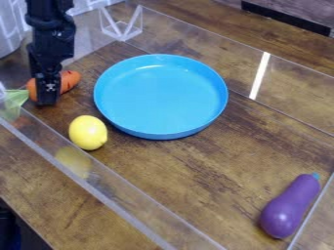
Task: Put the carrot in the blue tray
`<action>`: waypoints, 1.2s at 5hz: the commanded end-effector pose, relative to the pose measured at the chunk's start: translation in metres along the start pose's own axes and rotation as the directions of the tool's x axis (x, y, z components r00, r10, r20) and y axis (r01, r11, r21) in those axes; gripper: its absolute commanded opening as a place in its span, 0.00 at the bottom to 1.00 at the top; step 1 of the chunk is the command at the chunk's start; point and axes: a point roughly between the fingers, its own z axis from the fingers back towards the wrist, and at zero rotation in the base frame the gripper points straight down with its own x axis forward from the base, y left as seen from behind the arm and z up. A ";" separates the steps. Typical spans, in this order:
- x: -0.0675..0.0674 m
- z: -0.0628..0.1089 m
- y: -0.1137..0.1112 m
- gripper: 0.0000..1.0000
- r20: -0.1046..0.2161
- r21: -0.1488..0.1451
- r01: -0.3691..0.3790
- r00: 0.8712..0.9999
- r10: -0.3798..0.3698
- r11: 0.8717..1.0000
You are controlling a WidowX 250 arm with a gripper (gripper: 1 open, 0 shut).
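Note:
The orange carrot (68, 79) lies on the wooden table at the far left, mostly hidden behind my gripper (47, 90), which has come straight down over it. The black fingers (46, 86) reach down around the carrot; only its two ends show. The jaws stand open, and I cannot see them pressing on the carrot. The blue tray (160, 95), a large round shallow dish, rests to the right of the carrot with nothing in it.
A yellow lemon (88, 132) lies just in front of the tray's left rim. A purple eggplant (290, 206) rests at the front right. A green object (11, 101) sits at the left edge. A clear wall edge (117, 190) runs along the table front.

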 end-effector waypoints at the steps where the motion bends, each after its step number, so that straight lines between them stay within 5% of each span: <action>1: 0.010 0.007 -0.001 1.00 0.029 0.029 0.010 1.000 -0.011 1.000; 6: 0.010 -0.003 0.004 1.00 0.078 0.024 -0.010 0.997 0.008 1.000</action>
